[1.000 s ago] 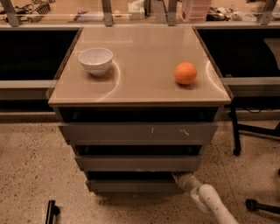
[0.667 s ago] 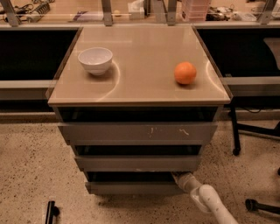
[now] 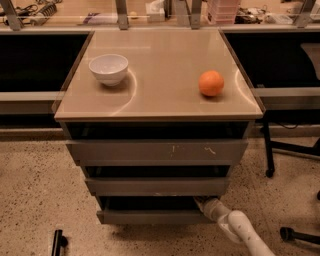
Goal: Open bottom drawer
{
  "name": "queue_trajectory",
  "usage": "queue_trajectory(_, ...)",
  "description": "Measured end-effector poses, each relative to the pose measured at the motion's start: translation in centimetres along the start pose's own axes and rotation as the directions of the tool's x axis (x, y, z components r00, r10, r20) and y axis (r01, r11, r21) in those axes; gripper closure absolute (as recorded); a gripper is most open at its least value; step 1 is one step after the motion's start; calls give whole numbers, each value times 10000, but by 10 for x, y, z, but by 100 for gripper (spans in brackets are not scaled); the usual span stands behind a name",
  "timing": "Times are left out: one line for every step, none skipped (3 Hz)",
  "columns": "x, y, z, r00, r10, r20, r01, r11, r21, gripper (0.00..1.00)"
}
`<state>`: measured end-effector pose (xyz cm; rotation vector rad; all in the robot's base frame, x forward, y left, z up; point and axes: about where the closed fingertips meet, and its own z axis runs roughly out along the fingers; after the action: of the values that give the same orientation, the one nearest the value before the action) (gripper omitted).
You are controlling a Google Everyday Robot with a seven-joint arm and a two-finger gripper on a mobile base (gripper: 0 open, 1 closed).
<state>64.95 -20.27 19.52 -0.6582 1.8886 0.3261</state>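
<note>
Single view, looking down on the front of a small three-drawer cabinet. Glossy tan cabinet top (image 3: pixel 160 95) carries a small white ceramic bowl (image 3: pixel 108 68) at left rear and a round orange fruit (image 3: pixel 211 83) at right, well apart; both upright and throwing soft reflections on the surface. Below the top: wide grey top drawer front with pale scratches (image 3: pixel 155 150), then mid-sized grey middle drawer front (image 3: pixel 155 186), then the bottom drawer (image 3: pixel 150 216), a plain, narrow grey front lowest in the stack, just above the floor, with a dark gap over its upper edge. White robot arm (image 3: pixel 242 232) enters from lower right; the gripper (image 3: pixel 204 202) sits at the right end of that dark gap, just over the bottom drawer's top edge and under the middle drawer. The gripper tip is closed and tucked into shadow: cannot tell whether it touches the drawer. Floor is speckled beige terrazzo (image 3: pixel 35 185); a short black object (image 3: pixel 57 242) lies at lower left. A black chair leg (image 3: pixel 267 150) and a black caster (image 3: pixel 287 234) stand at right. Behind the cabinet are dark recesses on both sides and a cluttered wooden bench (image 3: pixel 100 12) with metal posts.
</note>
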Motion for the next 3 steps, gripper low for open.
queue_trajectory(-3, 37, -15, 9970, 764, 120, -750, 9932, -888, 100)
queue_trajectory(-14, 88, -40, 9833, 1755, 489, -1637, 9689, -1854, 100)
queue_trajectory(-14, 88, -40, 9833, 1754, 487, -1637, 9689, -1853, 100)
